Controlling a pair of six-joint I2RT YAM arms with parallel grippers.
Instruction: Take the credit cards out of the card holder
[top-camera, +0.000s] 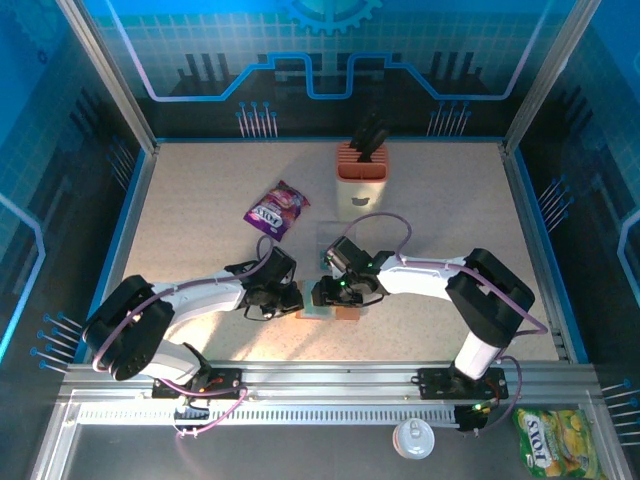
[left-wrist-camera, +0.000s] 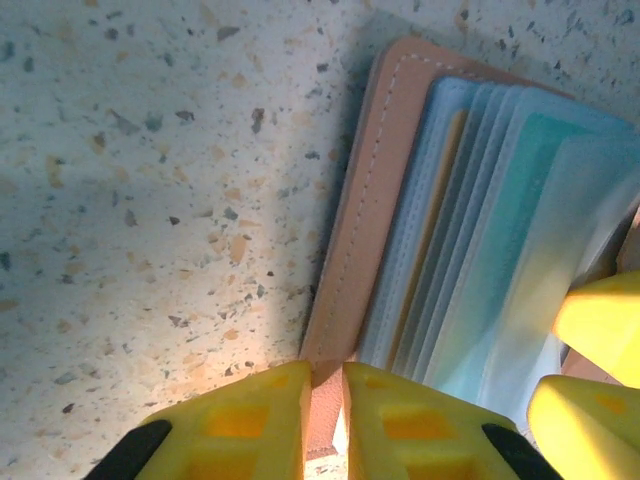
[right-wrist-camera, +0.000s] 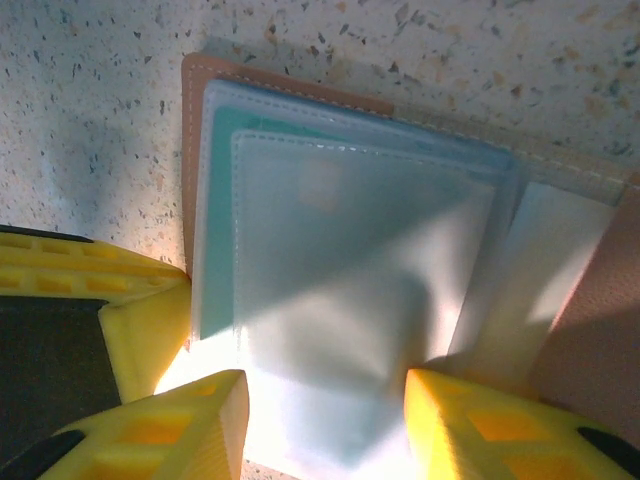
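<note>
The card holder (top-camera: 335, 312) lies open on the table between both grippers, a brown leather wallet (left-wrist-camera: 375, 200) with a fan of clear sleeves (right-wrist-camera: 370, 260). The credit cards sit inside the sleeves; a teal one (right-wrist-camera: 222, 135) and a tan-orange strip (left-wrist-camera: 440, 210) show through. My left gripper (left-wrist-camera: 325, 375) is nearly closed on the holder's leather rim at its left edge. My right gripper (right-wrist-camera: 322, 395) stands open low over the top sleeve, one finger (right-wrist-camera: 200, 420) at the sleeve's edge and the other over the sleeves. Nothing is pinched between the right fingers.
A cream-and-orange knife block (top-camera: 362, 172) stands at the back centre, and a purple snack packet (top-camera: 278, 208) lies left of it. In front of the front rail are a white lid (top-camera: 413, 438) and a yellow-green packet (top-camera: 557, 440). Blue walls enclose the table.
</note>
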